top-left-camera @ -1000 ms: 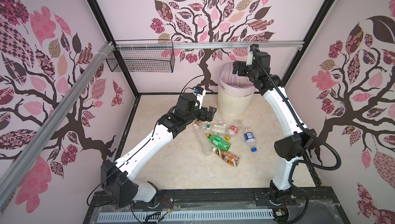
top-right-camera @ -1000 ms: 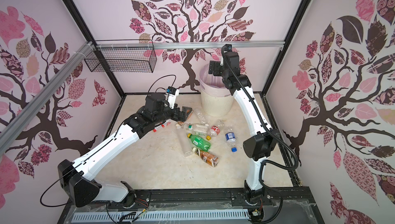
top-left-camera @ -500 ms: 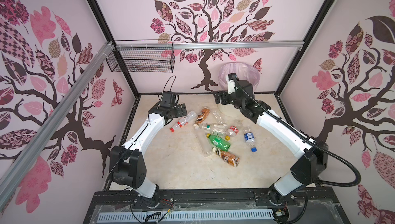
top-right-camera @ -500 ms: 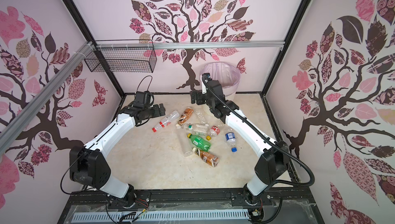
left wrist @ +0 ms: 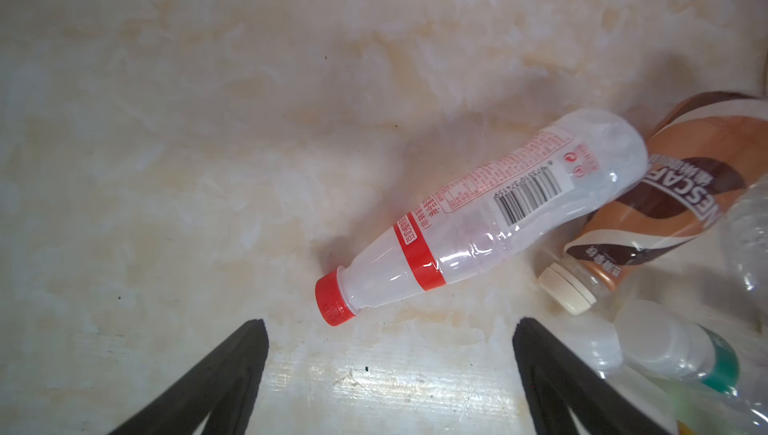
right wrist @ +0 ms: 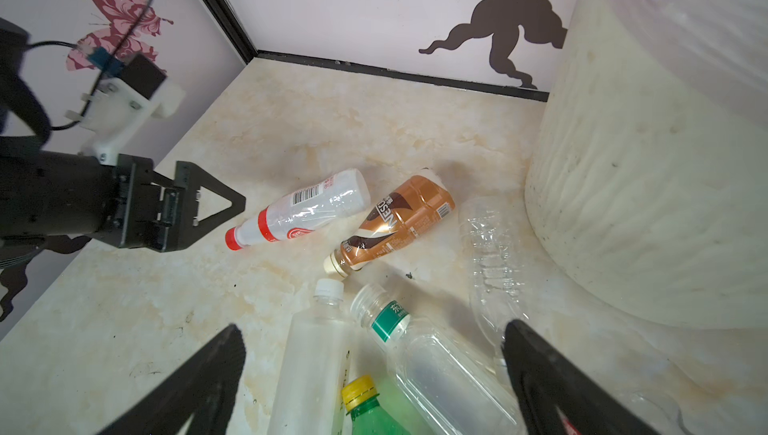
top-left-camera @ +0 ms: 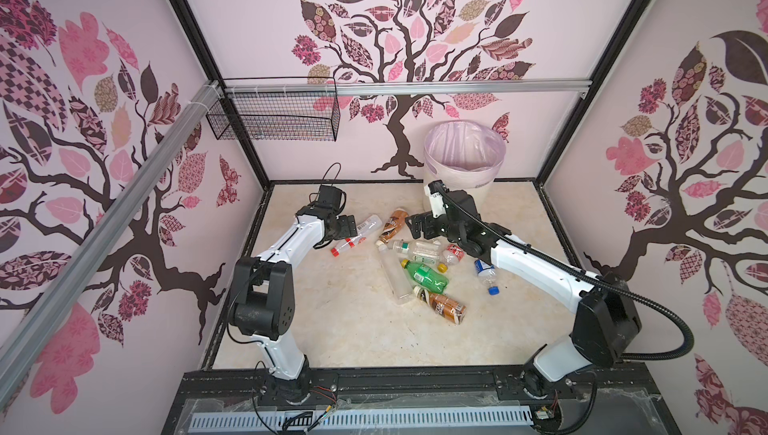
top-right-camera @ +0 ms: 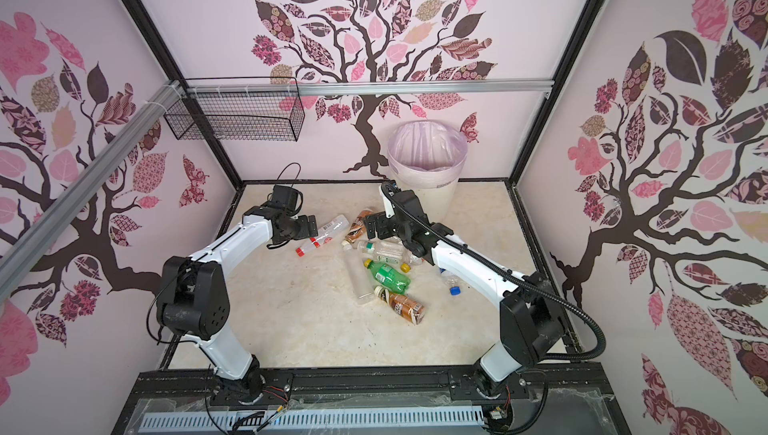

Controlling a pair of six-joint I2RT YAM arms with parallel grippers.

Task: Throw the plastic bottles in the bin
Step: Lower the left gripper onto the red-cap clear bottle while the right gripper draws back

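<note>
Worryingly, my left claw (left wrist: 390, 325) gaped empty near the red-capped clear plastic bottle (left wrist: 478, 221); closing askew might have rolled it away.

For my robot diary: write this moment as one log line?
left gripper: open, by red-capped bottle | right gripper: open, above bottle pile | bin: upright

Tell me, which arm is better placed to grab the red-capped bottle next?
Left, probably: the open left claw sits beside the red-capped bottle, at its cap; the right claw hangs over clear bottles.
</note>
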